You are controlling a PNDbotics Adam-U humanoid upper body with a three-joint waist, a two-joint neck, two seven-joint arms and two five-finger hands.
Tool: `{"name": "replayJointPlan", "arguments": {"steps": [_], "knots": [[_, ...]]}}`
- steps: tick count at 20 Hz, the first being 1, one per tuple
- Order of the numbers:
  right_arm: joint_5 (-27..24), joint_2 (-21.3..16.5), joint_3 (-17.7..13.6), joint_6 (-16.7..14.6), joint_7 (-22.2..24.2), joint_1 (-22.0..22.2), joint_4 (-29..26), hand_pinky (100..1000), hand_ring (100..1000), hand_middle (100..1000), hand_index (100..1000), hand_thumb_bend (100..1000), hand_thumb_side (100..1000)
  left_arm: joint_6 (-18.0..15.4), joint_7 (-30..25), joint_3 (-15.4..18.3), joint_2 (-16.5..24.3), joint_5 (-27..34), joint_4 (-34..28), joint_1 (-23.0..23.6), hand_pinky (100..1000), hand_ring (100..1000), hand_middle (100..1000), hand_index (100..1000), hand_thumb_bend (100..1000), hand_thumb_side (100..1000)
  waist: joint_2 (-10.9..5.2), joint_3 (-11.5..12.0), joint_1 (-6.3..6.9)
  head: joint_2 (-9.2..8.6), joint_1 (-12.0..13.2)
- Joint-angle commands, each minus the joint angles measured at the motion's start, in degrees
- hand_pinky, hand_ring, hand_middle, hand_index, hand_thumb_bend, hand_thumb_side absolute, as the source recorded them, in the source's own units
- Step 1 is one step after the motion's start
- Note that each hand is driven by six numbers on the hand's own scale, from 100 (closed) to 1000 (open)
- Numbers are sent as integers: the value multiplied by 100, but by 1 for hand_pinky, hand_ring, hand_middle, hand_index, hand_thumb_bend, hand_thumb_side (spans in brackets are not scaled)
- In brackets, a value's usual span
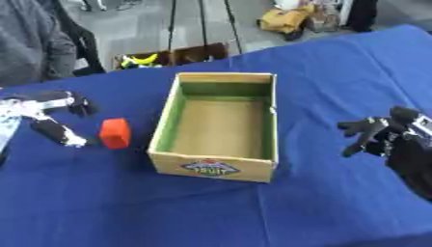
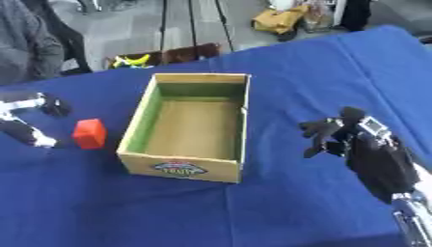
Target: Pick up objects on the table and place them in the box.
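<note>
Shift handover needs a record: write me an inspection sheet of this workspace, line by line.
Surface: table under a blue cloth, some creases.
Job's things: open cardboard box in the middle, nothing seen inside; red block on the cloth beside the box, on the robot's left, apart from it.
Clutter: nothing seen on the table.
Hands: left hand open, fingers spread next to the red block, contact not clear; right hand over the cloth to the right of the box, fingers loosely bent, holding nothing.
Cables: nothing seen on the table.
Surroundings: a person's grey sleeve at the far left edge; a crate with yellow items on the floor behind.
</note>
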Motion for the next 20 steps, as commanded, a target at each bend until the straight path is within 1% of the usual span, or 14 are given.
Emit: {"name": "replayJointPlan", "arguments": {"steps": [1, 10, 17, 20], "knots": [[49, -123, 7, -7, 41, -90, -126, 603, 881, 611, 544, 100, 987, -4, 169, 70, 8, -171, 10, -151, 854, 762, 734, 873, 539, 354, -55, -22, -11, -62, 52], [54, -123, 22, 6, 75, -126, -114, 603, 881, 611, 544, 100, 991, -1, 610, 59, -190, -555, 73, -173, 854, 754, 725, 865, 509, 323, -36, -131, 29, -100, 108], [58, -115, 15, 13, 76, -127, -98, 604, 882, 612, 544, 100, 995, 3, 413, 19, -207, -701, 187, -121, 842, 743, 728, 867, 488, 295, -41, -148, 38, -109, 111], [68, -110, 11, 12, 77, -127, -95, 604, 882, 612, 544, 100, 996, 15, 338, 14, -208, -749, 224, -96, 836, 738, 727, 866, 445, 261, -35, -156, 38, -115, 111]]}}
